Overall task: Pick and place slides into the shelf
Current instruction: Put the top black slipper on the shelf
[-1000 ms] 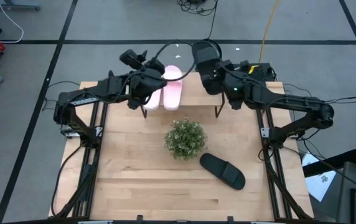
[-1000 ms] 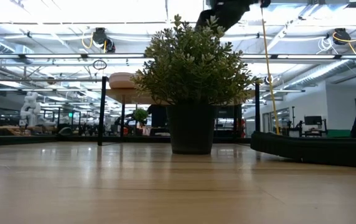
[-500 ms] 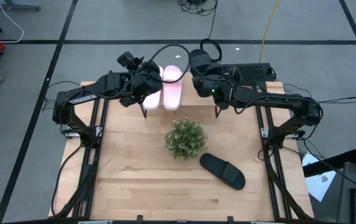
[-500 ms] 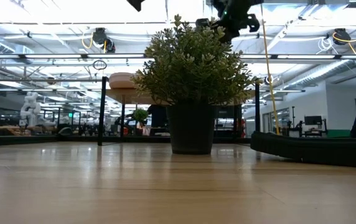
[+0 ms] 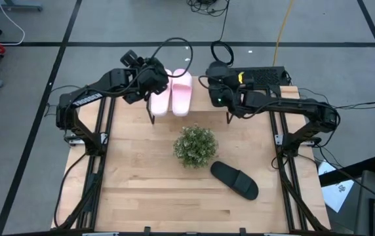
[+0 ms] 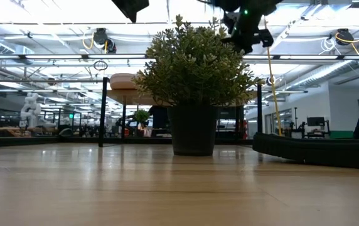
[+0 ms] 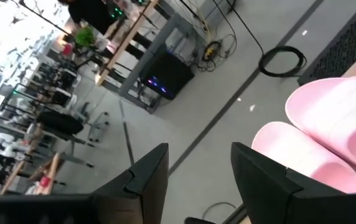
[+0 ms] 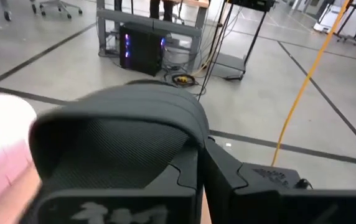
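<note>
Two pale pink slides (image 5: 172, 97) lie side by side on the left part of the shelf (image 5: 200, 105); the left wrist view also shows the pink slides (image 7: 327, 137). My left gripper (image 5: 149, 77) is open just beyond them, by the shelf's far left end, touching nothing. My right gripper (image 5: 217, 90) is over the shelf's right part, shut on a black slide (image 8: 122, 134). The second black slide (image 5: 235, 179) lies flat on the table, near right of the green plant (image 5: 195, 145). In the low view the shelf (image 6: 122, 80) stands behind the plant (image 6: 192, 75). My right gripper holds the black slide with its wide strap (image 8: 128, 115) arching ahead of the fingers (image 8: 228, 177). The slide itself hides the place of contact. It is lifted, above the shelf board's right part.
The potted plant stands mid-table, just near of the shelf. The shelf's thin black legs (image 5: 229, 118) stand at the table's far edge. Bare wood lies to the plant's left and along the near edge. Cables and a dark mat lie on the floor beyond the table.
My right gripper has carried the black slide down and toward the near edge, from beyond the shelf to over its right part. My left gripper has come down a little, staying by the pink slides. The pink slides have stayed on the shelf.
</note>
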Tool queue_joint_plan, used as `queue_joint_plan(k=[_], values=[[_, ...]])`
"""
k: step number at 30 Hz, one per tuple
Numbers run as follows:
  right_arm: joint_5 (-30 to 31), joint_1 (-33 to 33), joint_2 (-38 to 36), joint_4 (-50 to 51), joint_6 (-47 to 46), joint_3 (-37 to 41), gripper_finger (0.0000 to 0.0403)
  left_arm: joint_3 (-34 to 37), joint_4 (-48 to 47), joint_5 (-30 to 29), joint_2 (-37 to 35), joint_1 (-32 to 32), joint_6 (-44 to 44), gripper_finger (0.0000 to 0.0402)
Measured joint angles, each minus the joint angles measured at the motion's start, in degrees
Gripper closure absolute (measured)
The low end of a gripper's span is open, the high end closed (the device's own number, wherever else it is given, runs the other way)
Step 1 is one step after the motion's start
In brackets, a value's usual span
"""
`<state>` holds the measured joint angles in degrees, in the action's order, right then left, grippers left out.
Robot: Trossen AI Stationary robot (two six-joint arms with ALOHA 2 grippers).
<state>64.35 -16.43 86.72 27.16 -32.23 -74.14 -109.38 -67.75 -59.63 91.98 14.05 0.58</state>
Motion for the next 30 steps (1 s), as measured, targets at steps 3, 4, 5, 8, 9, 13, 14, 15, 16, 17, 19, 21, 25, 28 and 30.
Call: queue_joint_plan(k=[3,4,5,8,9,13,14,15,16,17,19,21,25,28,30], values=[[-0.7,0.0,0.0,-0.9,-0.9,2.5,0.0403,0.0,0.1,1.3,0.0,0.9,0.0,0.022],[-1.3,0.0,0.0,-2.0,-1.0,3.4,0.0403,0.0,0.3,1.4,0.0,1.1,0.0,0.022],[-1.6,-0.1,0.0,-3.1,-1.2,4.3,0.0403,0.0,0.3,1.4,0.0,1.4,0.0,0.022],[-1.6,-0.5,-0.2,-6.1,0.7,6.4,0.0403,0.0,0.3,1.5,0.0,2.0,0.0,0.022],[-1.5,-0.5,-0.2,-7.3,1.4,7.0,0.0403,0.0,0.3,1.5,0.0,2.1,0.0,0.022],[-1.6,-0.9,-0.2,-8.5,1.7,8.8,0.0403,0.0,0.3,1.5,0.0,2.5,0.0,0.022],[-1.5,-1.1,-0.2,-8.6,1.8,9.3,0.0403,0.0,0.3,1.5,0.0,2.5,0.0,0.022],[-1.5,-1.2,-0.2,-8.9,1.8,9.8,0.0403,0.0,0.3,1.6,0.0,2.5,0.0,0.022],[-1.6,-1.3,-0.2,-9.0,1.7,10.2,0.0403,0.0,0.3,1.6,0.0,2.5,0.0,0.022],[-1.5,-1.4,-0.2,-9.1,1.7,10.5,0.0403,0.0,0.3,1.6,0.0,2.5,0.0,0.022],[-1.5,-1.6,-0.2,-9.2,1.7,11.1,0.0403,0.0,0.3,1.6,0.0,2.5,0.0,0.022],[-1.4,-1.6,-0.2,-9.2,1.7,11.5,0.0403,0.0,0.4,1.6,0.0,2.5,-0.1,0.022],[0.2,-1.7,-0.2,-9.1,2.3,11.5,0.0403,0.0,0.4,1.6,0.0,2.5,-0.3,0.022],[0.1,-1.9,-0.2,-9.2,2.9,11.5,0.0403,0.0,0.4,1.6,0.0,2.5,-0.3,0.022],[0.0,-1.9,-0.2,-9.2,2.9,11.5,0.0403,0.0,0.4,1.6,0.0,2.5,-0.2,0.022]])
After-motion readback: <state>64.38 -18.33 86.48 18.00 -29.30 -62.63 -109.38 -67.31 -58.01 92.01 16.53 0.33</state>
